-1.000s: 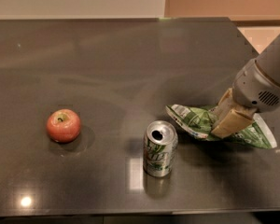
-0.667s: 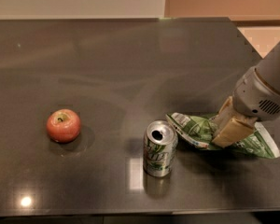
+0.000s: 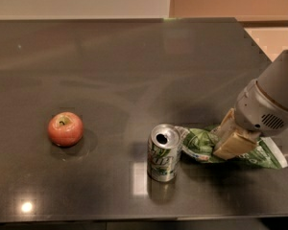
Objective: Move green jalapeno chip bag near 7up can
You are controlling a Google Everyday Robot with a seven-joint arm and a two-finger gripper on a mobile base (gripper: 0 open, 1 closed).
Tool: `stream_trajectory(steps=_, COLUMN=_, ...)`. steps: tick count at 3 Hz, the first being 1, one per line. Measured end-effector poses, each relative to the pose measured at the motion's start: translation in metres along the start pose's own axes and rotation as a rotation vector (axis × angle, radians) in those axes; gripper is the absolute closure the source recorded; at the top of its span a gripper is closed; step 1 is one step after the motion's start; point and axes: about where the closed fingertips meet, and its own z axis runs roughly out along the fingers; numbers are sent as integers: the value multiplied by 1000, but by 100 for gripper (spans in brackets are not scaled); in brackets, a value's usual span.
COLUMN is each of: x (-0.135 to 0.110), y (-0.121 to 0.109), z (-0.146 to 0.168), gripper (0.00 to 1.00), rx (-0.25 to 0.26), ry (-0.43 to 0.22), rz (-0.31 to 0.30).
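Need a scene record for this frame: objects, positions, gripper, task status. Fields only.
surface: dark glossy table
7up can: upright, top opened, front centre
green jalapeno chip bag: flat, just right of the can, contact unclear
red apple: far left, apart from both
gripper: down on the bag's middle, right of the can
task status: bag lies next to can

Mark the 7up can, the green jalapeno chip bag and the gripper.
7up can [image 3: 163,155]: camera view, printed side wall.
green jalapeno chip bag [image 3: 198,144]: camera view, crumpled left end beside the can.
gripper [image 3: 229,148]: camera view, tan tip over the bag's middle.
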Motion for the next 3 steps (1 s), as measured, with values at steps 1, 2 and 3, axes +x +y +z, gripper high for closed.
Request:
stream_trajectory(steps=1, x=1, y=6, z=4, gripper=12, rx=-3, ry=-2, rz=6)
stream_trajectory(steps=2, x=0, y=6, z=4, gripper=0, rx=1, ry=-2, rz=4)
stream_trajectory(steps=3, x=0, y=6, z=4, gripper=0, rx=1, ry=-2, rz=4)
